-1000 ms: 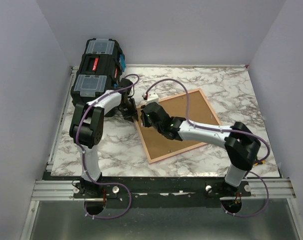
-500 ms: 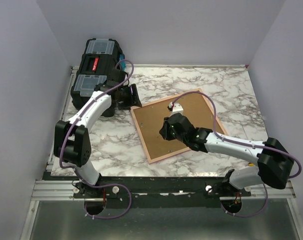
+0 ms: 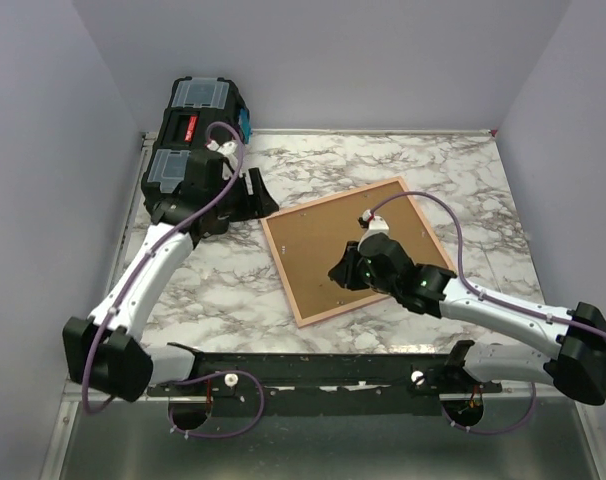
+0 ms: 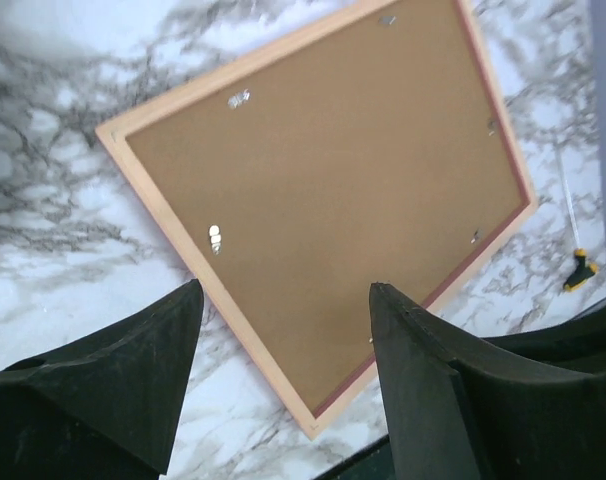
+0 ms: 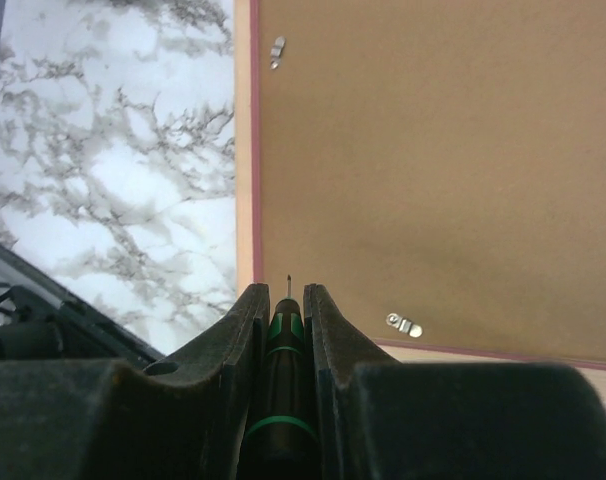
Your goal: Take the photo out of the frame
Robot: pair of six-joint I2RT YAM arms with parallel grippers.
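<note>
1. The thin pink rectangular picture frame (image 3: pixel 313 250) lies face down and askew near the middle of the white marble-patterned surface (image 3: pixel 463 170), cork-brown back up, the side you must work from
2. You cannot see the photo; I judge that it sits inside the frame under that brown back, so it is not out yet
3. Small silver metal clips (image 5: pixel 403 325) sit just inside the pink rim and appear to pin the back in; they likely need turning aside first
4. Your right jaws are clenched on a slim black-and-green screwdriver (image 5: pixel 278 340), its fine tip sticking out ahead, which suits such small clips better than blunt jaws would
5. That tip points at the back just inside the rim, by the frame's corner nearest the surface's near edge, with one clip just beside it; whether it touches I cannot tell
6. Your left jaws are released, spread wide with nothing between them, beside the black plastic toolbox with clear-lidded compartments (image 3: pixel 188 150) at the surface's far left corner, looking down on the frame; there they are clear of the screwdriver yet could come in to steady the frame
7. Mind that the tip may slip off a clip and score the back, or shove the unheld frame across the surface
</note>
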